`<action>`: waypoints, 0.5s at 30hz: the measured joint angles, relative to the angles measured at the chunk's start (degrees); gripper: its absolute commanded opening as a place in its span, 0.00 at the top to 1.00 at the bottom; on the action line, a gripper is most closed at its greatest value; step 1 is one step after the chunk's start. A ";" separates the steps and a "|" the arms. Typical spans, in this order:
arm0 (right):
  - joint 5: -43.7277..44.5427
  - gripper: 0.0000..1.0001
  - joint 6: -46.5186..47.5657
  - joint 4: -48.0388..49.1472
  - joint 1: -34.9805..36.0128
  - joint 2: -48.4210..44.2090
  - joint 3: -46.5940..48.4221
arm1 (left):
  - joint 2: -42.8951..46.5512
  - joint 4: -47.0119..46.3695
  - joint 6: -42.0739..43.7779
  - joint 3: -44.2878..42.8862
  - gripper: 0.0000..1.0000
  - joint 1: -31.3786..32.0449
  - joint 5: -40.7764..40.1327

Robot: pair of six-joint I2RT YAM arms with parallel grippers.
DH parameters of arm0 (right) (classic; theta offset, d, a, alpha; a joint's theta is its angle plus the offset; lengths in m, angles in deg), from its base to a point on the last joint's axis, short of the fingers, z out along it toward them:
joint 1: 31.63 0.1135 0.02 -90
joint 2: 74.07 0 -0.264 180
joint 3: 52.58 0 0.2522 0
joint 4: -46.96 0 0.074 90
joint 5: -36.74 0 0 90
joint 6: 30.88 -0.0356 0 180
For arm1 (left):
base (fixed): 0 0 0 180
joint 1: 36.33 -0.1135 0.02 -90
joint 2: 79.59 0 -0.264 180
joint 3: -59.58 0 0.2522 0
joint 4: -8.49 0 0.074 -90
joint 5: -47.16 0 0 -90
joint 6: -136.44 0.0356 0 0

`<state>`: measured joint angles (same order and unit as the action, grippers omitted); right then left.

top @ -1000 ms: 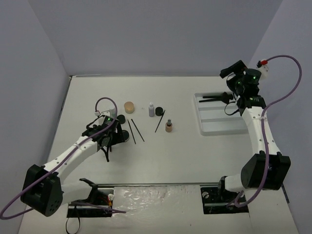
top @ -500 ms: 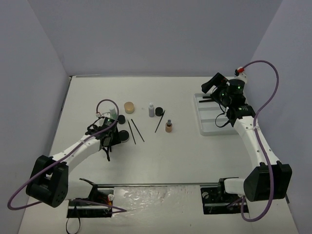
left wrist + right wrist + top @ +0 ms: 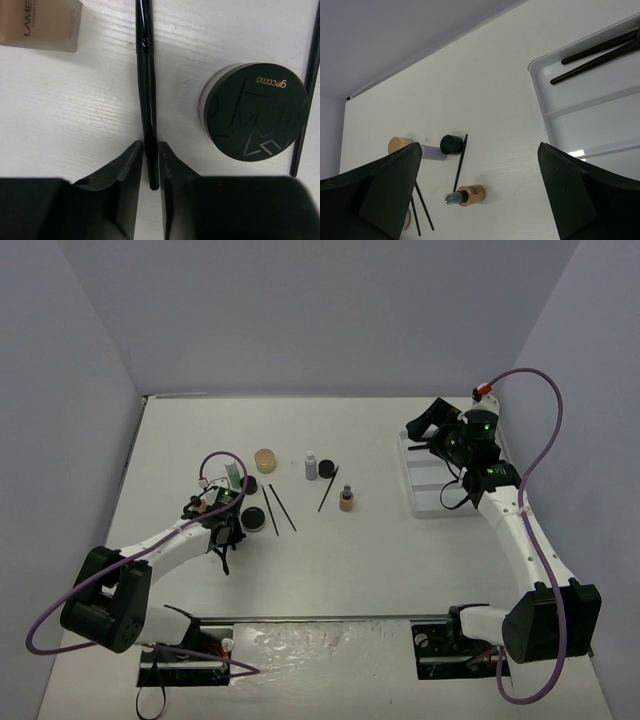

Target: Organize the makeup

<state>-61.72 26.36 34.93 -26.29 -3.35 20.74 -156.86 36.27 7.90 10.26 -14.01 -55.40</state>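
In the left wrist view my left gripper (image 3: 151, 167) is shut on the near end of a thin black brush (image 3: 145, 75) that lies on the table. A round black jar (image 3: 257, 110) sits just right of it and a tan bottle (image 3: 40, 25) at the upper left. From above, the left gripper (image 3: 226, 530) is beside that black jar (image 3: 254, 519). More makeup stands mid-table: tan jar (image 3: 265, 459), clear-grey bottle (image 3: 310, 466), tan bottle (image 3: 346, 500), loose brushes (image 3: 280, 508). My right gripper (image 3: 428, 432) hangs open and empty over the left end of the white tray (image 3: 415, 495).
Two black brushes (image 3: 600, 52) lie in the back compartment of the tray (image 3: 540, 95). A green bottle (image 3: 232, 472) and a small black jar (image 3: 249, 484) stand just beyond the left gripper. Another brush (image 3: 305, 100) lies right of the large jar. Walls enclose the table on three sides.
The left jaws have closed in on the brush handle. The right arm has swung left and lower, from the tray's far right corner to above its left end, still open.
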 measured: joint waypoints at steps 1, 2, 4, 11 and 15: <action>0.00 0.02 0.05 0.05 0.02 0.00 0.00 | 0.05 -0.30 -0.29 0.14 0.98 0.00 -0.04; -0.01 0.02 0.09 0.11 0.03 0.00 0.00 | 0.17 -0.54 -0.58 0.30 0.99 0.00 -0.09; -0.10 0.02 0.09 0.20 0.03 0.00 0.00 | 0.65 -0.73 -1.01 0.69 1.00 0.00 -0.18; -1.66 0.02 0.61 0.22 0.78 0.00 0.00 | 7.10 1.82 -1.34 2.13 1.00 0.00 -0.07; -5.01 0.03 3.05 0.69 2.59 0.00 0.27 | 15.62 5.48 -1.05 1.66 1.00 0.44 0.39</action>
<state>-66.74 29.41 35.63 -23.70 -3.35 21.01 -141.24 41.76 6.86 11.92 -13.57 -55.02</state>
